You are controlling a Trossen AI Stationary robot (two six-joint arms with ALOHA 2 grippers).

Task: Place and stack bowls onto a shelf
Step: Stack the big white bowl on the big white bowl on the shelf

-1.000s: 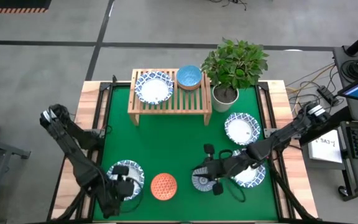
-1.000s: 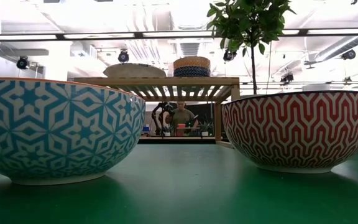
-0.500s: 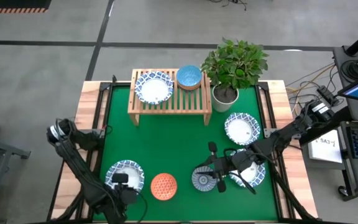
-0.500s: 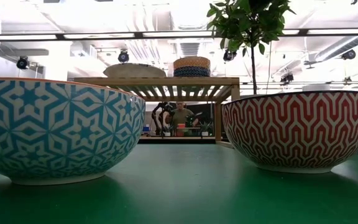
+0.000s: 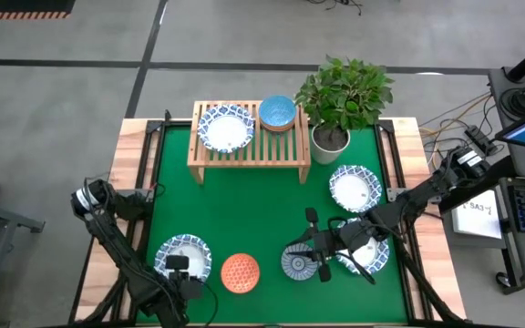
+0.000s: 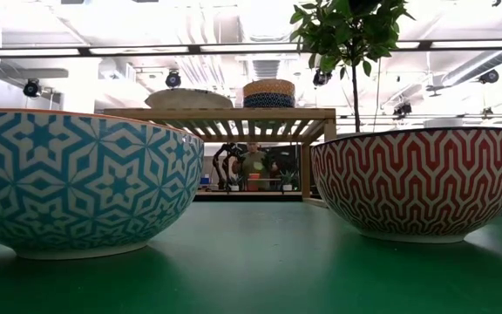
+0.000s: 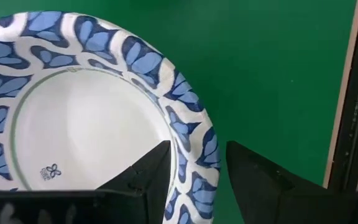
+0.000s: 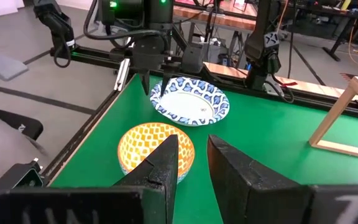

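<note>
High view: a light-wood slatted shelf [image 5: 249, 135] carries a wide white blue-rimmed bowl [image 5: 225, 128] and a small blue bowl [image 5: 277, 113].

Left wrist view: the left gripper [image 7: 196, 167] straddles the rim of another white blue-rimmed bowl [image 7: 86, 118], fingers spread, one inside.

Right wrist view: the right gripper [image 8: 192, 152] hangs with fingers apart above the green mat [image 8: 260, 143], near a yellow-orange patterned bowl [image 8: 148, 144].

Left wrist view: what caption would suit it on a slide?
Left gripper straddling the blue-patterned rim of a white bowl on the green mat.
</note>
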